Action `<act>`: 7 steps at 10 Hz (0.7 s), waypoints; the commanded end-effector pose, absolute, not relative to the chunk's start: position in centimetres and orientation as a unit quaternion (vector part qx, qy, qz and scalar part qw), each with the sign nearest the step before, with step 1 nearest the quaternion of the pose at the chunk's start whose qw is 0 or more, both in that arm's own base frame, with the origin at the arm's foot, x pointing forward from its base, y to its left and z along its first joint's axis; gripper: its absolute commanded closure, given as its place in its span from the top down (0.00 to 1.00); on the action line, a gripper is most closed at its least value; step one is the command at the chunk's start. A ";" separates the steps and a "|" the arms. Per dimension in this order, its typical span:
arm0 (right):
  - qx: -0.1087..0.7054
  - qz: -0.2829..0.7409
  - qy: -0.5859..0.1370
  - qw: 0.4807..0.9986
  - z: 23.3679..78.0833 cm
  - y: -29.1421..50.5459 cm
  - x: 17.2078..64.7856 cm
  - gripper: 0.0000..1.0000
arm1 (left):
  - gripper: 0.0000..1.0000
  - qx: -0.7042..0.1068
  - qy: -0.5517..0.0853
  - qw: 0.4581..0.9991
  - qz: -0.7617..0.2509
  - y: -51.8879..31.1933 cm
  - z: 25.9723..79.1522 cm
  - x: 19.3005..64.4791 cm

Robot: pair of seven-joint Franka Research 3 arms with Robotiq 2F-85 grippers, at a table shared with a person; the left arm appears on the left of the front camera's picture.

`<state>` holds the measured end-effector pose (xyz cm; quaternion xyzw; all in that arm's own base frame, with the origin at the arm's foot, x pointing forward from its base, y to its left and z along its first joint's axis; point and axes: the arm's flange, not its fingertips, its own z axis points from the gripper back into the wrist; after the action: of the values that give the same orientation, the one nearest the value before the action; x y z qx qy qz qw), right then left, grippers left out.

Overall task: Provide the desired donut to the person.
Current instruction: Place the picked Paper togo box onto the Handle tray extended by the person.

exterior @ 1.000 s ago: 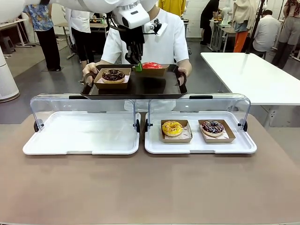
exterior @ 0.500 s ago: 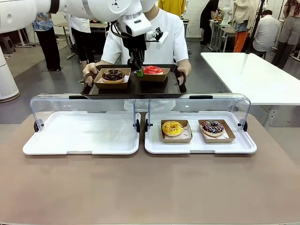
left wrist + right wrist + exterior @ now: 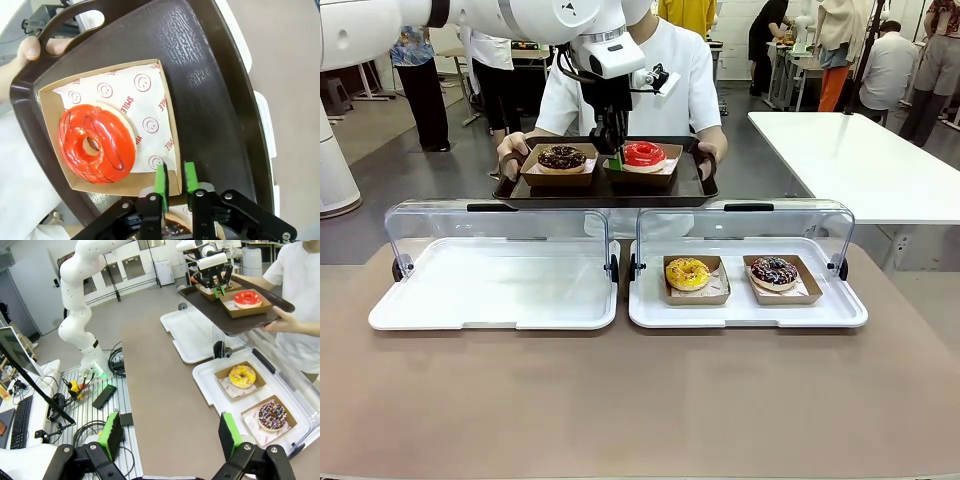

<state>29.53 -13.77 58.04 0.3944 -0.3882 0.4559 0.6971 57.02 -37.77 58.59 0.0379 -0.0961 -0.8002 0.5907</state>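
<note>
The person (image 3: 682, 80) in a white top stands across the table and holds a dark serving tray (image 3: 620, 190) by both handles. On it a chocolate donut (image 3: 562, 158) sits in a cardboard box at the left. At the right a red glazed donut (image 3: 643, 153) lies in its own box (image 3: 150, 100). My left gripper (image 3: 617, 152) hangs over the tray between the two boxes. In the left wrist view its green fingers (image 3: 161, 179) pinch the near corner wall of the red donut's box. My right gripper (image 3: 170, 437) stays back over the table, open and holding nothing.
Two white display trays with raised clear lids lie on the brown table. The left tray (image 3: 490, 295) has nothing in it. The right tray (image 3: 750, 312) holds a yellow donut (image 3: 687, 273) and a sprinkled chocolate donut (image 3: 774, 271). A white table (image 3: 860, 160) stands at the far right.
My left gripper has brought the red donut's box nearer and set it flat on the dark tray beside the chocolate donut. The person's tray has held still.
</note>
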 end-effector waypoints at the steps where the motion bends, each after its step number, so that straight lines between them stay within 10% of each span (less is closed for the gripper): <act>1: 0.398 0.458 -0.392 0.692 58.0 -13.8 29.6 1.00 | 1.00 0.051 -0.086 0.591 -0.800 -38.5 59.5 57.7; 7: 0.398 0.458 -0.392 0.692 58.0 -13.8 29.6 1.00 | 1.00 0.040 -0.079 0.582 -0.808 -38.5 59.8 57.3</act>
<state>29.53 -13.77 58.04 0.3944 -0.3882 0.4559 0.6971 56.71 -37.87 58.90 0.0356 -0.0865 -0.8026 0.5891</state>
